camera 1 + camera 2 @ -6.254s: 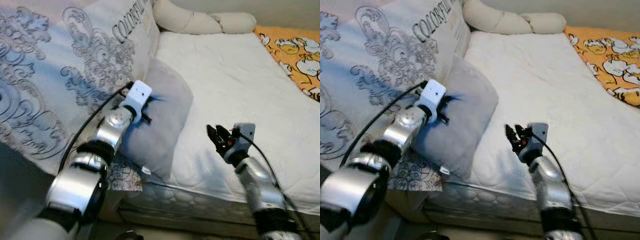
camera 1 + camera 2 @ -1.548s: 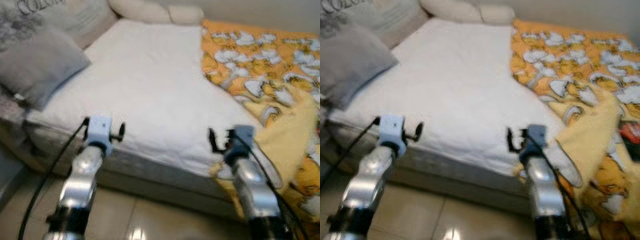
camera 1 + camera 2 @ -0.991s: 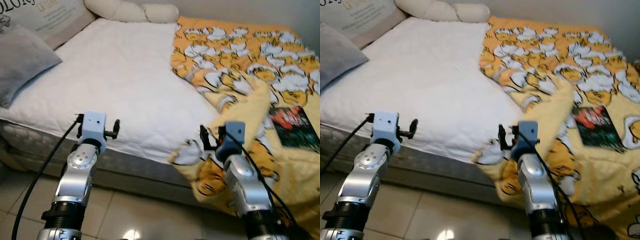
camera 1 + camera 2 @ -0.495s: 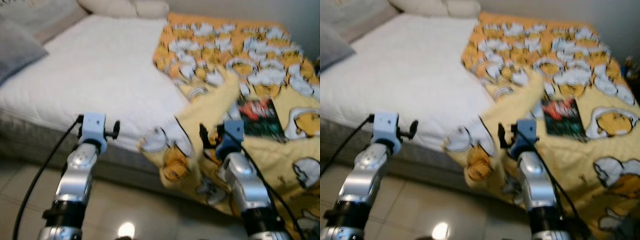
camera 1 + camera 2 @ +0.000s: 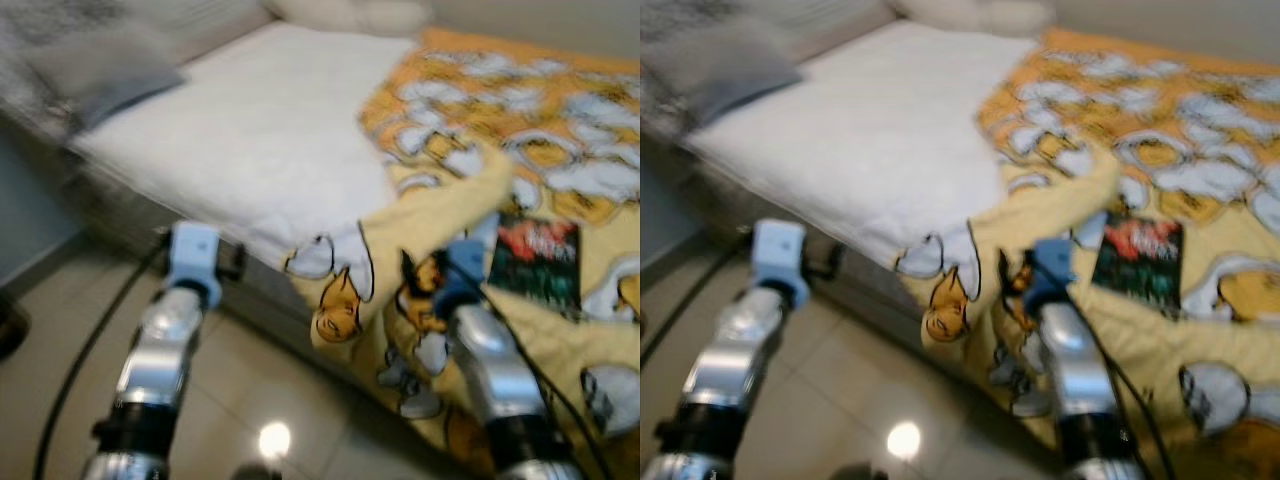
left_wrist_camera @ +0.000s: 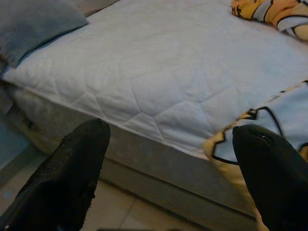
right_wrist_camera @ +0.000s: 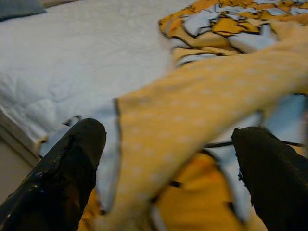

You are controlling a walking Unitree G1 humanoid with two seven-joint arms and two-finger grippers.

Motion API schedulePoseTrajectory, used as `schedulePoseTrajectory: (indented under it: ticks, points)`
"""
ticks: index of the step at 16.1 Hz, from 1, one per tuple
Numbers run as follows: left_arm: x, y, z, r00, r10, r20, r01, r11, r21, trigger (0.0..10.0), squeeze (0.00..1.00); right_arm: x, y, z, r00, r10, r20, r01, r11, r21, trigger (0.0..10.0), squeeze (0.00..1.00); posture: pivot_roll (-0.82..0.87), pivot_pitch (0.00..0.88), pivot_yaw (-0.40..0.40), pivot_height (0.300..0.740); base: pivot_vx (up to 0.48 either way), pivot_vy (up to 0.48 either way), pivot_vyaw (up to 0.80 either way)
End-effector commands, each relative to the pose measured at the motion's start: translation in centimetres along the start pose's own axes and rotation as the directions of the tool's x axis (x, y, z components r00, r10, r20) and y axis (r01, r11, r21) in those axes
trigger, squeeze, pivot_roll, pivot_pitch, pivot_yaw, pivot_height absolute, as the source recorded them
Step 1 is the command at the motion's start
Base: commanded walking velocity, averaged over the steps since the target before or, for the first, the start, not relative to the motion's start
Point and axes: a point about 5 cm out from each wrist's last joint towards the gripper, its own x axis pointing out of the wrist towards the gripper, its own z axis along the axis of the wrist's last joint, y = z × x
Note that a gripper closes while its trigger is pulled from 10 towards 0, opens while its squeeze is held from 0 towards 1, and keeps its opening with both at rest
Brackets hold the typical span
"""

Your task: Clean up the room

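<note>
so the blanket (image 5: 470, 205) looks soft and floppy, grab its folded edge; right gripper (image 7: 168, 159) and left gripper (image 6: 168, 159) both spread wide, empty.

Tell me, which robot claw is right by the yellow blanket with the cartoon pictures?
The right gripper. Its open fingers point straight at the folded yellow blanket, while the left gripper faces the bare white mattress edge.

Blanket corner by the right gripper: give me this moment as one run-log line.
blanket: folded-back corner hangs over bed edge | book: lying on blanket | right gripper: open, at blanket fold | left gripper: open, facing bed edge
</note>
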Motion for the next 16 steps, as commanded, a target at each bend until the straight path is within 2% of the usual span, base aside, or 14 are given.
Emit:
schedulePoseTrajectory:
  ticks: [1,3,7,12,13,16]
  points:
    - [0.0,0.4,0.2,1.000,0.004,0.003,-0.004,1.000,0.005,10.0,0.53,0.1,0.3,0.3,1.000,0.007,0.008,-0.007,1.000,0.010,10.0,0.00,-0.05,0.000,0.030,0.740,0.000,-0.416,0.80]
    - [0.0,0.4,0.1,1.000,0.003,0.002,-0.003,1.000,0.005,10.0,0.53,0.1,0.4,0.3,1.000,0.014,0.010,-0.014,1.000,0.015,10.0,0.00,-0.05,0.000,0.030,0.740,0.000,-0.416,0.80]
    - [0.0,0.3,0.1,1.000,0.001,0.002,-0.001,1.000,0.007,10.0,0.53,0.1,1.1,-0.1,0.998,0.067,-0.008,-0.067,0.998,0.003,10.0,0.00,-0.05,0.000,0.029,0.740,0.000,-0.415,0.00]
    - [0.1,0.3,0.2,1.000,-0.002,0.004,0.002,1.000,0.012,10.0,0.53,0.1,1.2,-0.2,0.997,0.070,-0.014,-0.070,0.998,-0.002,10.0,0.00,-0.05,0.000,0.030,0.740,0.000,-0.416,0.51]
    - [0.1,0.3,0.2,1.000,-0.002,0.004,0.002,1.000,0.013,10.0,0.53,0.0,1.1,-0.3,0.998,0.059,-0.017,-0.059,0.998,0.016,10.0,0.00,-0.05,0.000,0.031,0.740,0.000,-0.416,0.00]
    - [0.0,0.3,0.1,1.000,-0.006,0.005,0.006,1.000,0.015,10.0,0.53,0.0,1.6,-0.4,0.993,0.113,-0.024,-0.113,0.994,-0.003,10.0,0.00,-0.05,0.000,0.031,0.740,0.000,-0.414,0.00]
